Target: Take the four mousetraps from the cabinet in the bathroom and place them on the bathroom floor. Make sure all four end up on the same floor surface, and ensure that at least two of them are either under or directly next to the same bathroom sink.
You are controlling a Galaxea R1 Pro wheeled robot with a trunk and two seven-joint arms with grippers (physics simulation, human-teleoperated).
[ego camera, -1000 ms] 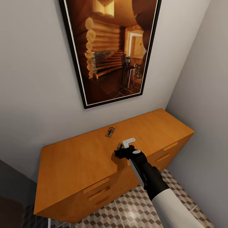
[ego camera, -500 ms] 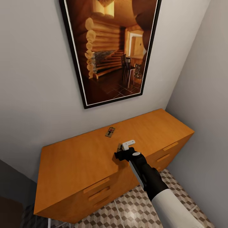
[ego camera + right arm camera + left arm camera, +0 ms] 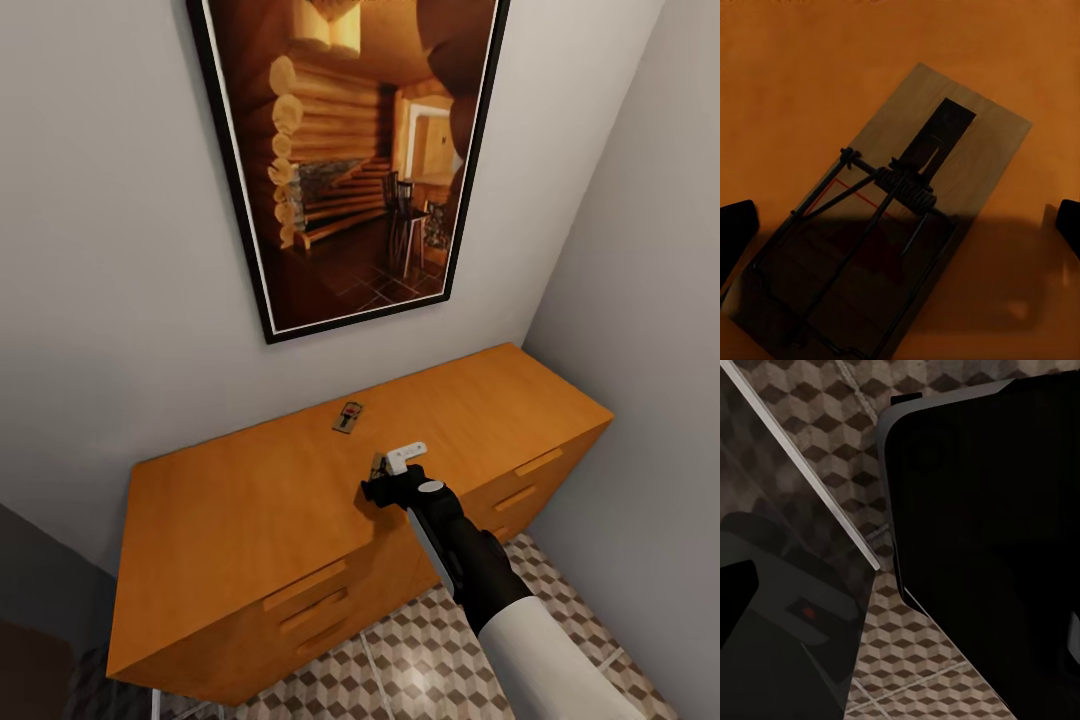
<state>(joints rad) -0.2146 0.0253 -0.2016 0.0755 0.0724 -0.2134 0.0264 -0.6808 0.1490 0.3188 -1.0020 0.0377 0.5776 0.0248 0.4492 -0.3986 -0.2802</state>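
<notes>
Over the cabinet (image 3: 300, 500): right gripper (image 3: 385, 466) above a mousetrap (image 3: 881, 240).
Its fingers (image 3: 736, 225) stand spread, flanking the trap; another mousetrap (image 3: 348, 417) lies nearer the wall.

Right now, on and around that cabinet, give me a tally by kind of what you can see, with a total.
Mousetraps: 2, one lying free on the cabinet top, one under the right gripper
Cabinet: 1
Framed picture: 1
Right gripper: 1, fingertips apart either side of the trap
Total: 5

Head view high above cabinet (image 3: 300, 500); right wrist close over its top; left wrist floorward.
</notes>
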